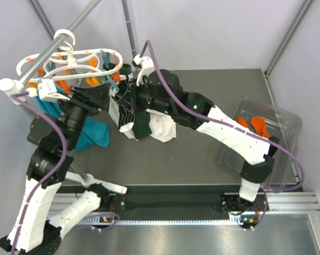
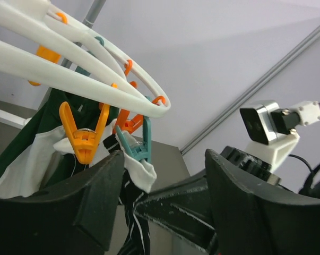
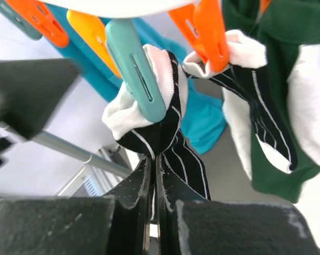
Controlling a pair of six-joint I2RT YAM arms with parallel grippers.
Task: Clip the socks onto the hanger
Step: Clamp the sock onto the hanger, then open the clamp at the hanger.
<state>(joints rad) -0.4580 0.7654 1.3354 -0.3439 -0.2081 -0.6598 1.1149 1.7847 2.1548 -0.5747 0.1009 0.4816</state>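
1. Under the hanger [image 2: 112, 89]: striped sock [image 3: 160, 133], white cuff bitten by a teal peg [image 3: 136, 69].
2. Right hand [image 3: 155, 162] clenched on the sock just below that peg; left hand [image 2: 162, 178] released, alongside.
3. Soft, light, limp; probably best pinched near the cuff, gently.

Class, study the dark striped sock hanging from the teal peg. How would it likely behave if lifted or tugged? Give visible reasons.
Probably floppy: the striped sock folds and bunches below the teal peg rather than holding a shape. Likely light, since one peg carries it. A hard tug might slip it free, as only its white cuff looks clamped.
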